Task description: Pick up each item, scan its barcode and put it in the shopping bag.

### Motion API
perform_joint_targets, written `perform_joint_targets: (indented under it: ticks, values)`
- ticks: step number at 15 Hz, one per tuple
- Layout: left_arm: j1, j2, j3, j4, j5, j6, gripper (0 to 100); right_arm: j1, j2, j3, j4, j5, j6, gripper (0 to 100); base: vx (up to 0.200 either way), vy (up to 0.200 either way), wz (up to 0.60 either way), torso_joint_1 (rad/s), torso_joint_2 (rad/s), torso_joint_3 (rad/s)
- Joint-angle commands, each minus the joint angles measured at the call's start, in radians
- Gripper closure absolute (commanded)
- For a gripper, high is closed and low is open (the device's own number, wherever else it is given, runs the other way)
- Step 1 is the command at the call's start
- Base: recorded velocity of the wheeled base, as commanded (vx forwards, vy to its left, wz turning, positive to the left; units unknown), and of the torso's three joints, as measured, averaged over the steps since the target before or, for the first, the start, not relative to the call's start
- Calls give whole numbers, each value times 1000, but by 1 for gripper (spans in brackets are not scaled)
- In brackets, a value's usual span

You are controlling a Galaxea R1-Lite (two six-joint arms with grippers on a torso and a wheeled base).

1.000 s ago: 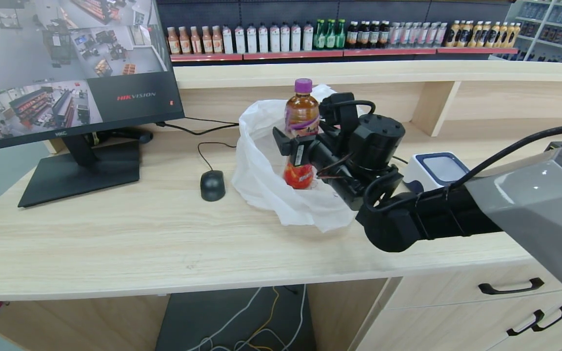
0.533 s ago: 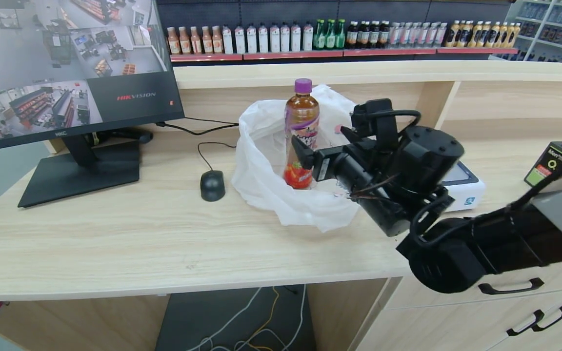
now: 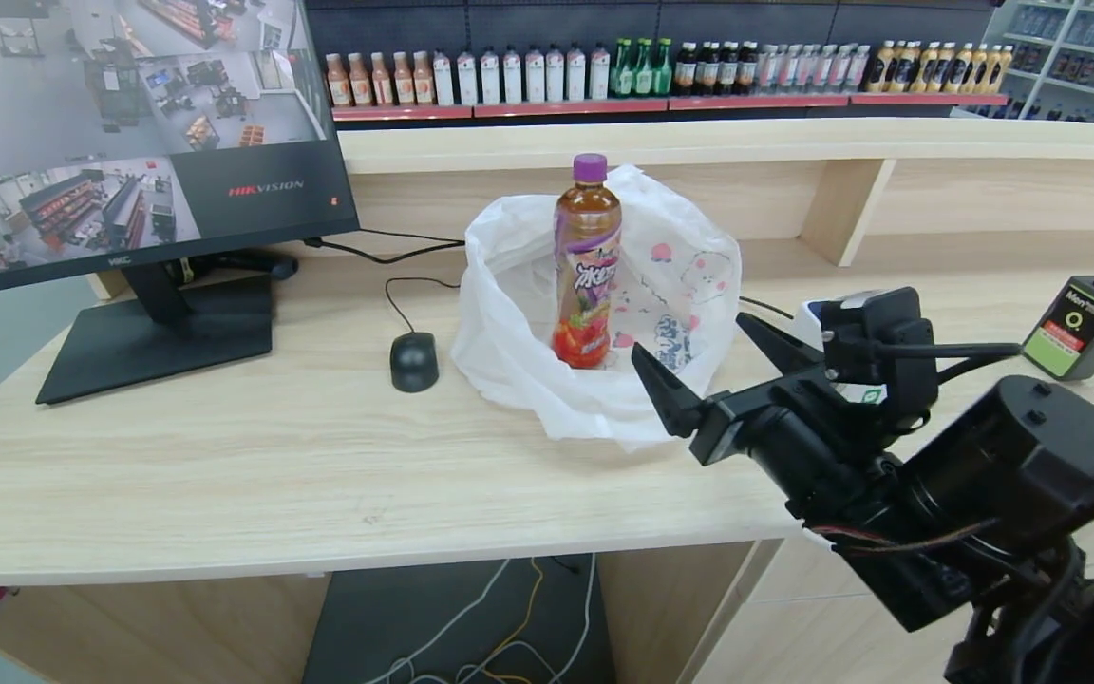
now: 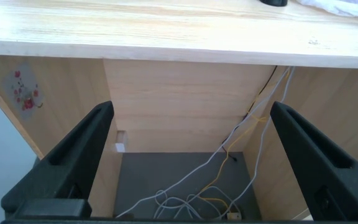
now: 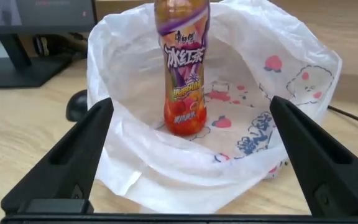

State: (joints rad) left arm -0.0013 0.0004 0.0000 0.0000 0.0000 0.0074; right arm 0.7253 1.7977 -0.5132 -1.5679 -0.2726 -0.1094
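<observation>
Head view: the iced tea bottle (image 3: 587, 261) stands upright inside the white shopping bag (image 3: 509, 313) on the table (image 3: 224, 456), with a computer mouse (image 3: 413, 361) near the bag's left side. The right end effector (image 3: 691, 337) hangs just beside the bag's right side, spread and empty.

Left wrist view: the left end effector (image 4: 191, 109) is spread wide in front of the table, above its top, facing loose cables (image 4: 229, 174).

Right wrist view: the spread right end effector frames the bagged bottle.

The shopping bag (image 3: 518, 351) gapes upward, with the upright bottle (image 3: 587, 256) in its middle and a raised shelf (image 3: 699, 142) close behind. The mouse (image 3: 413, 361) lies near its left side and the right gripper (image 3: 689, 334), jaws spread, near its right. Bare countertop (image 3: 272, 456) runs in front.
</observation>
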Motion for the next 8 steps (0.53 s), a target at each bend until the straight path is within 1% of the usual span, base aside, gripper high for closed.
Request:
perform_joint_targets:
  ticks: [1,3,4,6,7,8]
  values:
    - [0,0,0,0,0,0,0,-7,-40,22,-3,-4,7,0,0,0,0,0,0,0]
    - [1,0,0,0,0,-4,0,-15,-38,36,-3,-4,11,0,0,0,0,0,0,0]
    - [0,0,0,0,0,-1,0,-15,-54,55,-3,-4,11,0,0,0,0,0,0,0]
    - [1,0,0,0,0,-4,0,-15,-66,127,-3,-4,57,0,-200,0,0,5,7,2]
    - [1,0,0,0,0,-6,0,-15,-87,188,-3,-4,73,0,-200,0,0,12,7,-2]
    - [0,0,0,0,0,-6,0,-15,-95,222,-3,-4,74,0,-200,0,0,7,2,2]
